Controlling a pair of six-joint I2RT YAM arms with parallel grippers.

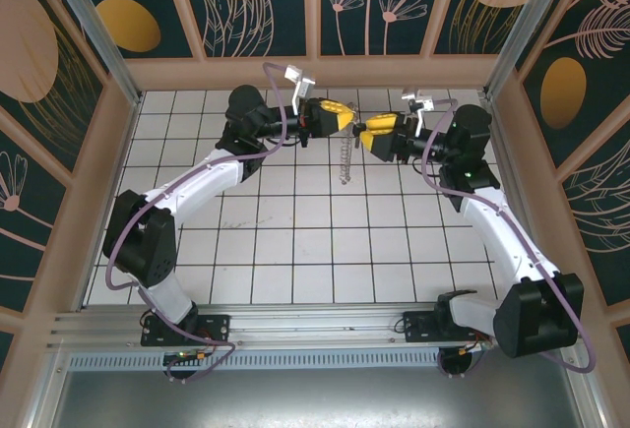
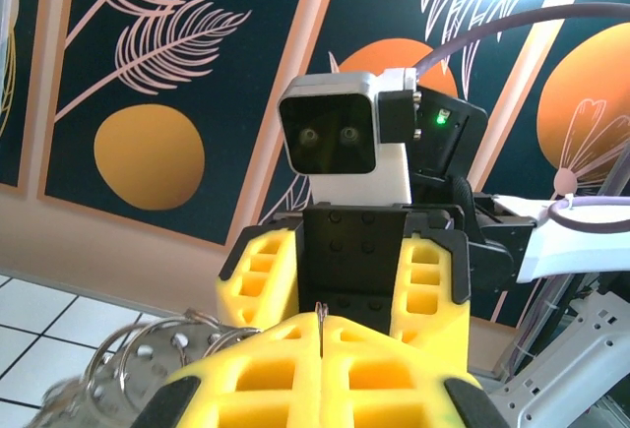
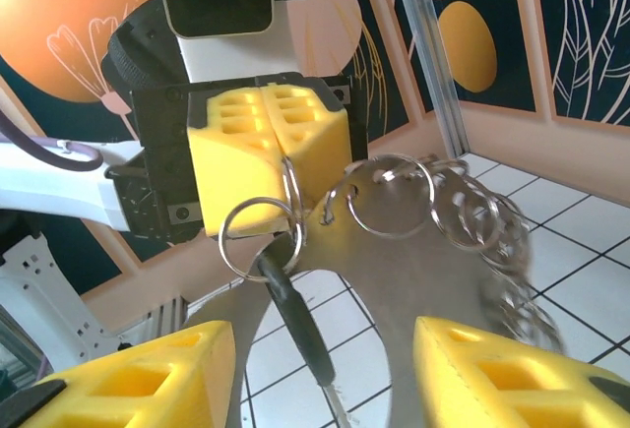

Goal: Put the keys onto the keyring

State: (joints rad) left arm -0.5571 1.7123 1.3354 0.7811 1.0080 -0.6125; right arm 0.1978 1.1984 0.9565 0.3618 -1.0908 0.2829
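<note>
My left gripper (image 1: 330,118) is shut, its yellow fingers (image 3: 261,143) pinching a thin wire ring (image 2: 320,312) of the keyring (image 3: 433,280). The keyring is a flat silvery loop fringed with several small rings, and it dangles above the tiles (image 1: 343,164). The key (image 3: 295,315), with its black head and thin silvery blade, hangs from a small ring (image 3: 258,241) right at the pinched spot. My right gripper (image 3: 325,374) faces the left one and is open. Its fingers stand on either side of the key without touching it.
Both grippers meet high over the far middle of the white tiled floor (image 1: 295,241). Patterned walls (image 1: 256,5) and metal posts (image 1: 89,25) enclose the cell. Purple cables (image 1: 281,103) run along both arms.
</note>
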